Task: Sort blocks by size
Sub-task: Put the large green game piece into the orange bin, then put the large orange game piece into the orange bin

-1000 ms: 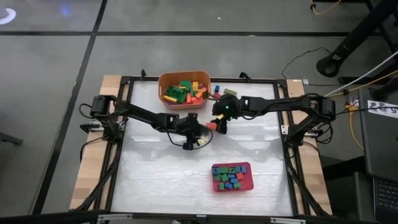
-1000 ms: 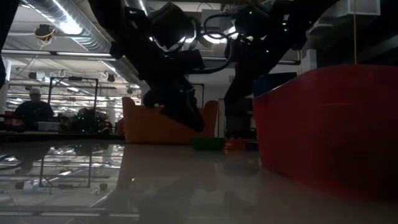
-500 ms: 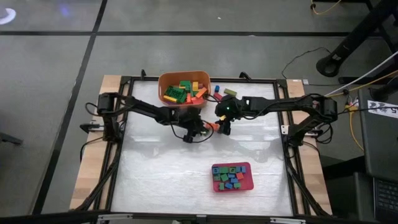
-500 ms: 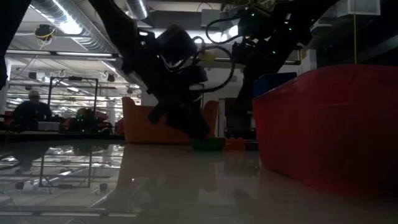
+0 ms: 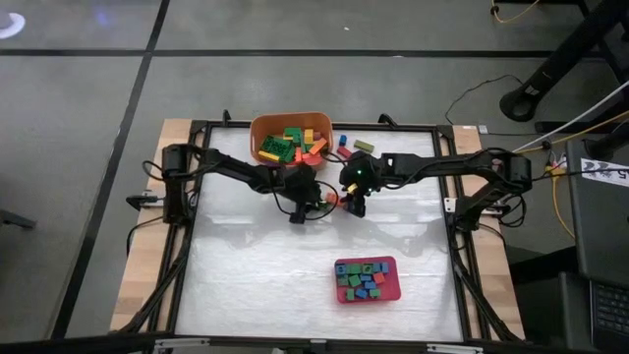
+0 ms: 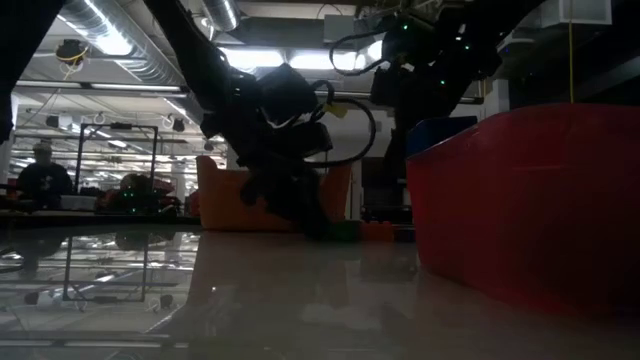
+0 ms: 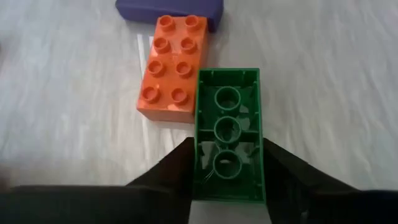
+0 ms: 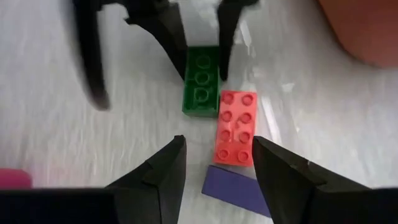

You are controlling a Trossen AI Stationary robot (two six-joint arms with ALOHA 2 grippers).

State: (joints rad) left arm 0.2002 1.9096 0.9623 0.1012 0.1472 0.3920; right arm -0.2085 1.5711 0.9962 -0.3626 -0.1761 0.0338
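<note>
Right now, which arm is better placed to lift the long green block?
Left. The left gripper already has a finger on each side of the green block; the right gripper hangs open near the orange block.

A long green brick (image 7: 227, 134) lies upside down on the table, its hollow underside up. Just beside it lies an orange brick (image 7: 174, 67) with eight studs up, and a flat purple piece (image 7: 169, 10) lies at its far end. Other bricks (image 5: 292, 144) fill the tub, small ones (image 5: 365, 279) the tray.

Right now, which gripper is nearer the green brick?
Left. The left gripper has its fingers on either side of the green brick; the right gripper hovers apart, over the orange brick beside it.
</note>
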